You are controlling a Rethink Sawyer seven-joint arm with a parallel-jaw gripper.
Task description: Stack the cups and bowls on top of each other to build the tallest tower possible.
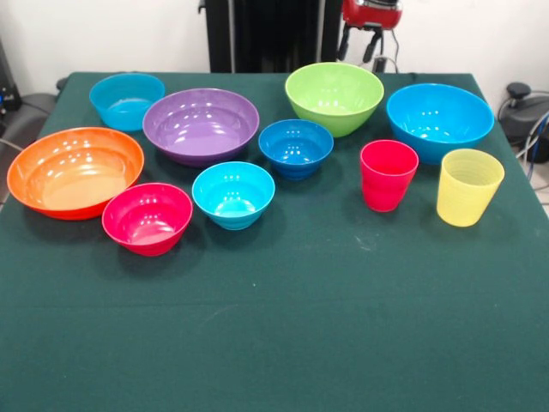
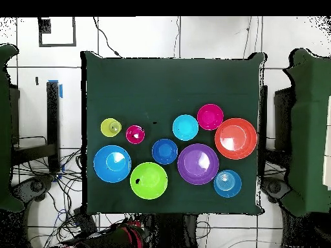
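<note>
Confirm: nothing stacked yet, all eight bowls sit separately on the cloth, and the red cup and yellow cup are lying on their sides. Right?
Not quite. The red cup and yellow cup stand upright, mouths up, side by side and apart; the front view shows this plainly. The rest holds: nothing is stacked, and all eight bowls, such as the orange bowl and purple bowl, sit separately.

I have one camera low across the green table (image 1: 274, 343), close and facing the far edge, another high overhead looking straight down, turned half round; only the overhead one shows the whole tabletop (image 2: 174, 84).
</note>
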